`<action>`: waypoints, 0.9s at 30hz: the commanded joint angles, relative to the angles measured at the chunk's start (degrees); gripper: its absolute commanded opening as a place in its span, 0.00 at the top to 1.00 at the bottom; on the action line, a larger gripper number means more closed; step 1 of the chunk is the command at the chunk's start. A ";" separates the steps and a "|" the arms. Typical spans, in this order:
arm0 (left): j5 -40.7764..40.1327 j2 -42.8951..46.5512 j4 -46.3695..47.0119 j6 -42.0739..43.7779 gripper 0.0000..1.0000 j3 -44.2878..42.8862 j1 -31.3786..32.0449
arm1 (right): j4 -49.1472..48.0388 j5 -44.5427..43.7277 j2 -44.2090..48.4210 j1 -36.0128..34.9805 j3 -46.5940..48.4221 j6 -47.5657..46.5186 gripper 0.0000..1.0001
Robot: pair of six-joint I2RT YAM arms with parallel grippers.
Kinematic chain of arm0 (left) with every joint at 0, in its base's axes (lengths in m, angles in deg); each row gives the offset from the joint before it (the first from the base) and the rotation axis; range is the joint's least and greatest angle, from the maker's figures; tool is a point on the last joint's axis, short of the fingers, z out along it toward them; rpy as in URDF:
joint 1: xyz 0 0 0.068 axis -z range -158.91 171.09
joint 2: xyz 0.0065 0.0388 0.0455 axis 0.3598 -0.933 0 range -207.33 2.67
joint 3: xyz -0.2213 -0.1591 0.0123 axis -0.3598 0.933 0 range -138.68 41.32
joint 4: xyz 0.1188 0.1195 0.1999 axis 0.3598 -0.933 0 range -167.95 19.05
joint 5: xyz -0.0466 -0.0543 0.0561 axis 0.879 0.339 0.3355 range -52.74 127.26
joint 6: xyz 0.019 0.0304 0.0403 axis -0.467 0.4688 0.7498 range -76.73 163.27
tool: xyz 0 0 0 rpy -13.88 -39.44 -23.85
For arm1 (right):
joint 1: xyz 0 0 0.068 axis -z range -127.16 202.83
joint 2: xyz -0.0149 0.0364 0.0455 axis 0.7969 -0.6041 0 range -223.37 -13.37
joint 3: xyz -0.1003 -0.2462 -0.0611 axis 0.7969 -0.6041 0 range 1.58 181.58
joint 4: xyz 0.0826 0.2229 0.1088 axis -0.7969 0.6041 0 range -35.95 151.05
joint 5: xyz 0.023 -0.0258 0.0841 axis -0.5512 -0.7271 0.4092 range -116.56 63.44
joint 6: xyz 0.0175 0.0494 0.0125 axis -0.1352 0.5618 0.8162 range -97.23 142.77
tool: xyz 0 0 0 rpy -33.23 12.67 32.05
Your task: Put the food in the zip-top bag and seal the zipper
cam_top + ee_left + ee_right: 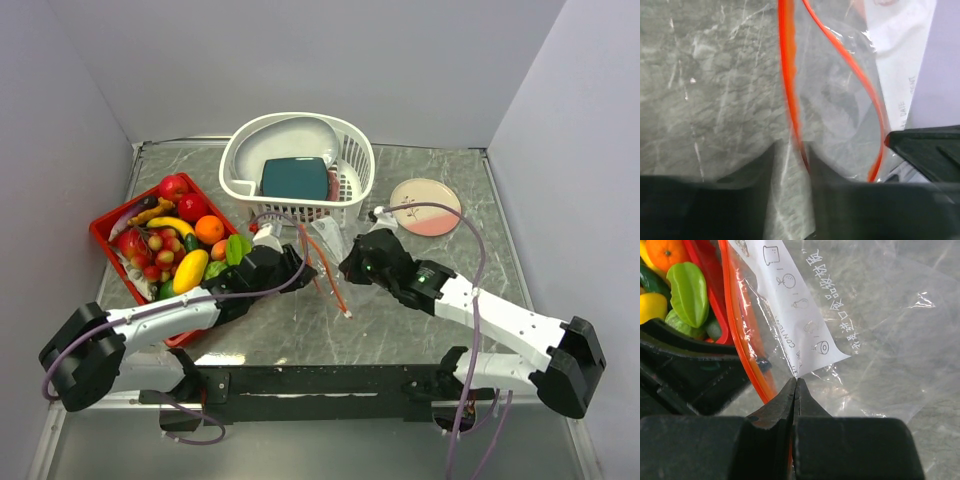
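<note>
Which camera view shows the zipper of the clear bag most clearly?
The left wrist view: both halves of the zipper show close up, parted, one running down between the fingers of the left pincer. The right wrist view shows one curved stretch reaching the right pincer; the top view gives only thin orange lines.

I see a white basket [352,180] at the back of the gray table [400,330], with a teal slab [295,179] lying inside it. A pink plate [425,207] sits near its right side. A red tray [97,227] sits on the left.
</note>
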 commanded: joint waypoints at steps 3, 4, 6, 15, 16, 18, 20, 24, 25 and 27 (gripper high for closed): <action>-1.54 -2.36 0.48 2.94 0.99 -4.73 0.03 | 0.33 -2.30 4.22 1.01 -0.03 -2.75 0.86; -1.72 -1.75 0.30 3.47 0.99 -4.91 0.29 | 0.50 -2.21 4.48 0.66 0.59 -3.63 0.76; -1.55 -0.26 0.83 5.05 0.99 -4.83 0.99 | 1.03 -3.17 4.92 -1.88 1.38 -6.18 0.58; 2.49 4.58 1.27 8.22 0.99 -5.44 1.34 | 3.05 -14.15 3.43 -11.11 7.96 -11.37 0.40; 3.20 5.11 1.27 8.40 0.99 -5.70 1.34 | 3.58 -15.12 2.56 -12.08 8.76 -11.81 0.40; 3.82 6.60 0.75 8.92 0.99 -6.32 1.52 | 5.59 -18.98 1.50 -13.67 10.95 -12.17 0.39; 4.87 7.22 0.39 9.54 0.99 -7.37 1.69 | 6.65 -20.83 0.27 -15.43 12.10 -12.17 0.39; 6.19 7.92 -0.75 9.98 0.99 -8.78 1.78 | 10.42 -25.31 -2.02 -16.05 14.47 -10.77 0.37; 6.36 8.01 -0.93 9.98 0.99 -8.87 1.87 | 11.31 -26.28 -2.89 -16.05 14.83 -9.72 0.37; 6.63 8.27 -1.10 9.89 0.99 -9.04 1.87 | 14.72 -29.69 -4.04 -16.05 16.05 -8.13 0.36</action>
